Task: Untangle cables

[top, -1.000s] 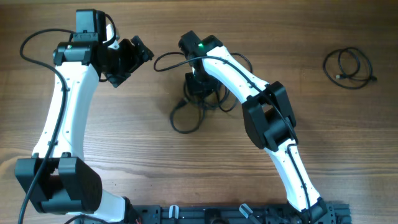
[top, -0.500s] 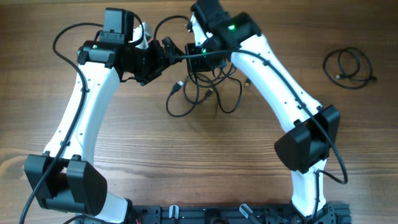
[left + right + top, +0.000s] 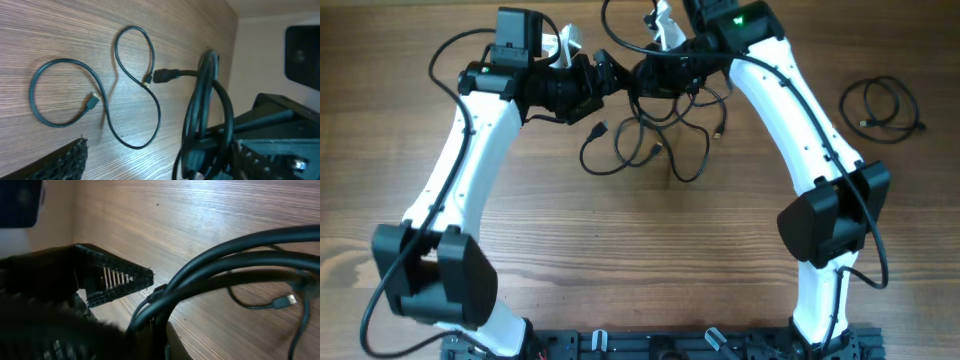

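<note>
The cables (image 3: 648, 132) hang as a black tangle from my right gripper (image 3: 646, 78), which is shut on their upper strands near the table's far edge. Their lower loops and plugs rest on the wood. In the right wrist view the thick strands (image 3: 235, 260) run out of my right gripper (image 3: 165, 340). My left gripper (image 3: 610, 78) is open, right beside the right one. In the left wrist view the raised strands (image 3: 206, 95) stand between its wide-apart fingers (image 3: 62, 160), untouched by them. My left gripper (image 3: 165, 167) holds nothing. Loose loops (image 3: 131, 85) lie on the table beyond.
A separate black cable coil (image 3: 882, 108) lies at the far right of the wooden table (image 3: 620, 260). Both white arms arch in from the near edge, with a black rail (image 3: 660, 345) between their bases.
The left arm has swung to the right, and the right arm has risen. The right gripper has carried the tangle up, which has spread its loops. The left gripper has come close beside it.
</note>
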`<state>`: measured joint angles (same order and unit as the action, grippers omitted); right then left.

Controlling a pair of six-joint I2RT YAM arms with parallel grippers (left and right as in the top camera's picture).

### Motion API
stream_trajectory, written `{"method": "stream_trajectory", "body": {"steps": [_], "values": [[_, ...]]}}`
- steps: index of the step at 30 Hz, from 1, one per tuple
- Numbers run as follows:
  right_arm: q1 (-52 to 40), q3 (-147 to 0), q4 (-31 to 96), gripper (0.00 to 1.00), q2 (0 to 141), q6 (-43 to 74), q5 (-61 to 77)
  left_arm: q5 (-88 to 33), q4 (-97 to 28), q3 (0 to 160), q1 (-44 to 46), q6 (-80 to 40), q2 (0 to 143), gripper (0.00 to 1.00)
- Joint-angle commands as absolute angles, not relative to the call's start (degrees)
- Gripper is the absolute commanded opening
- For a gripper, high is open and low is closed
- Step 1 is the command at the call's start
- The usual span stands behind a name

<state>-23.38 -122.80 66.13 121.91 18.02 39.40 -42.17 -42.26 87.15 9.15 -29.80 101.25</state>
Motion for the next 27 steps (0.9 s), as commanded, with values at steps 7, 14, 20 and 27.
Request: {"method": "stream_trajectory", "body": {"steps": [7, 14, 20, 27], "values": [[-24.6, -123.7, 66.2, 0.04, 121.5, 16.6, 46.5, -44.9, -39.4, 86.9, 9.6, -28.8, 105.6, 0.37], [-24.6, -123.7, 63.8, 0.04, 121.5, 16.5, 60.2, -45.0, -39.4, 86.9, 10.0, -29.0, 105.6, 0.38], [-21.5, -123.7, 62.9, 0.04, 121.5, 16.6, 63.4, -41.2, -39.7, 86.9, 10.5, -29.0, 105.6, 0.04], [-5.5, -123.7, 68.3, 0.04, 121.5, 16.7, 39.1, -30.3, -44.3, 86.9, 9.4, -28.7, 105.6, 0.04]]}}
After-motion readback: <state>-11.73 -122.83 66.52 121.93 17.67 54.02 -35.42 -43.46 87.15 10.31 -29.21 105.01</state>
